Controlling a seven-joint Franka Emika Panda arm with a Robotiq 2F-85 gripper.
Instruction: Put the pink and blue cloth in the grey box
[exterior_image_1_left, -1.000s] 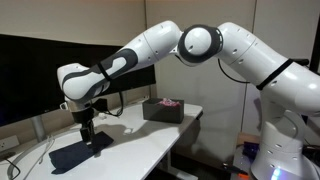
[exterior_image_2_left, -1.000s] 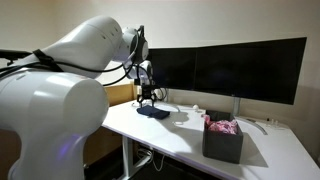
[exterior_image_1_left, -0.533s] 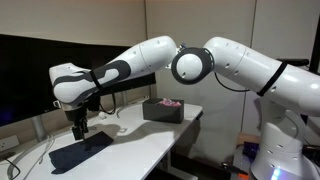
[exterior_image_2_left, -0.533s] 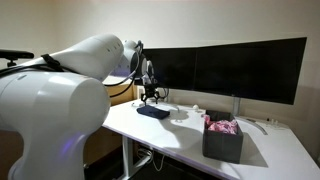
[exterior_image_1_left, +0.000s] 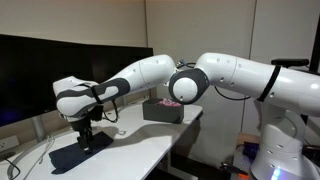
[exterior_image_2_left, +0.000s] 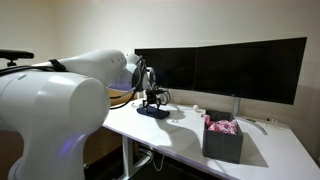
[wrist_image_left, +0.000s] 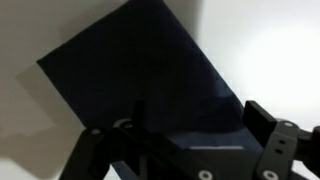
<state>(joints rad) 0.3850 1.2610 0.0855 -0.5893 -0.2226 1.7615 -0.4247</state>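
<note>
A dark blue cloth (exterior_image_1_left: 72, 153) lies flat on the white desk; it also shows in an exterior view (exterior_image_2_left: 153, 112) and fills the wrist view (wrist_image_left: 140, 80). My gripper (exterior_image_1_left: 85, 136) hangs just over it, pointing down, also seen in an exterior view (exterior_image_2_left: 152, 102). In the wrist view the gripper (wrist_image_left: 180, 135) is open, its fingers spread wide on either side of the cloth. The grey box (exterior_image_1_left: 160, 112) stands further along the desk (exterior_image_2_left: 222, 144). A pink cloth (exterior_image_2_left: 222, 126) lies inside it, its top showing in both exterior views (exterior_image_1_left: 170, 102).
Dark monitors (exterior_image_2_left: 230, 70) stand along the back of the white desk (exterior_image_2_left: 180, 135). Cables (exterior_image_1_left: 25, 160) lie by the desk's far end. The desk edge (exterior_image_1_left: 165, 150) runs close to the box.
The arm has folded lower and the wrist has come down over the blue cloth. The cloth and the box have not moved.
</note>
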